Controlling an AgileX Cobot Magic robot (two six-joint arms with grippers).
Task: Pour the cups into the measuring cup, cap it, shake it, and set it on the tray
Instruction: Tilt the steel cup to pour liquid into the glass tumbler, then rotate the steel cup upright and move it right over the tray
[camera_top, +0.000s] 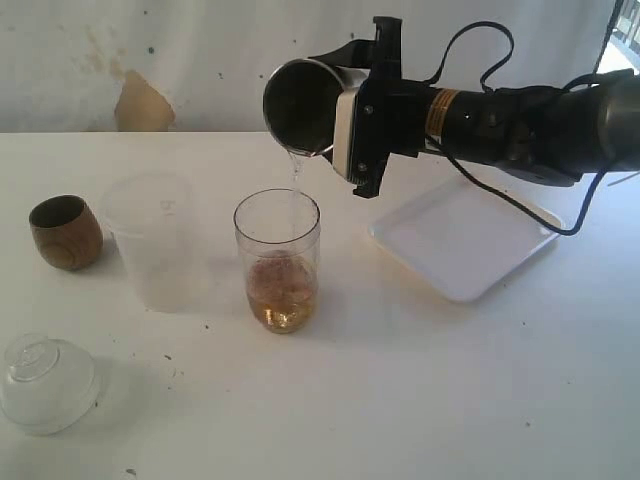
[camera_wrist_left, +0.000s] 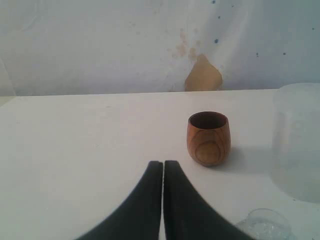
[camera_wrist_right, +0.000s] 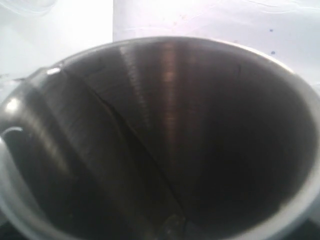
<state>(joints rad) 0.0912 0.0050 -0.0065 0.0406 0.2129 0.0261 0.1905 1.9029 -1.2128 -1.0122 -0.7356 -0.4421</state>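
My right gripper (camera_top: 347, 108) is shut on the steel tumbler (camera_top: 303, 105), which it holds tipped on its side above the measuring cup (camera_top: 277, 262). A thin clear stream (camera_top: 294, 178) falls from the tumbler's lip into the measuring cup, which holds amber liquid and brownish bits at the bottom. The right wrist view is filled by the tumbler's dark inside (camera_wrist_right: 165, 140). The frosted plastic cup (camera_top: 150, 240) stands left of the measuring cup, and the wooden cup (camera_top: 65, 232) further left. My left gripper (camera_wrist_left: 163, 165) is shut and empty, short of the wooden cup (camera_wrist_left: 209, 138). The white tray (camera_top: 470, 245) lies to the right.
A clear domed lid (camera_top: 45, 382) rests at the front left of the white table, and its edge (camera_wrist_left: 265, 225) shows near my left gripper. The frosted cup (camera_wrist_left: 297, 142) stands beside the wooden one. A black cable (camera_top: 520, 205) hangs from the right arm over the tray.
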